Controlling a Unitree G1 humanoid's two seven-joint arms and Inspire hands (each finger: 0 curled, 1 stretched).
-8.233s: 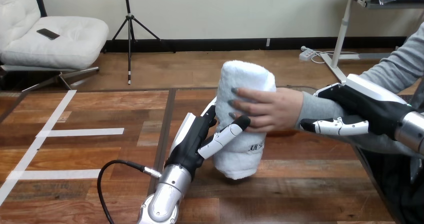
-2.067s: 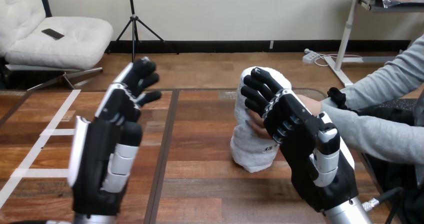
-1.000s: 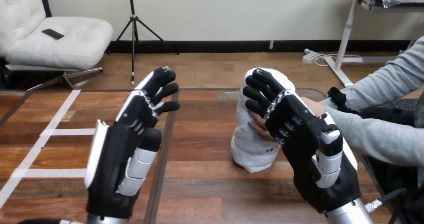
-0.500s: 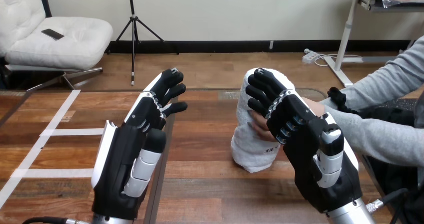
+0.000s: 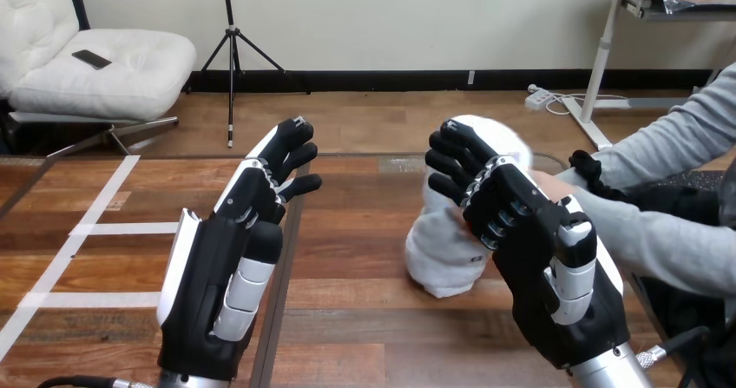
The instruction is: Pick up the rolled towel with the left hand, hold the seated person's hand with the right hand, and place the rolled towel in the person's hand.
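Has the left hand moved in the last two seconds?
Yes. The left hand has shifted toward the view's right: its fingertips now overlap the table's dark seam, which it stood left of before.

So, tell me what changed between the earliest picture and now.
The left hand has let go of the rolled towel and now stands raised and open at the view's left, apart from it. The right hand has left the person's forearm and is raised, open, in front of the towel. The towel stays upright by the person's hand.
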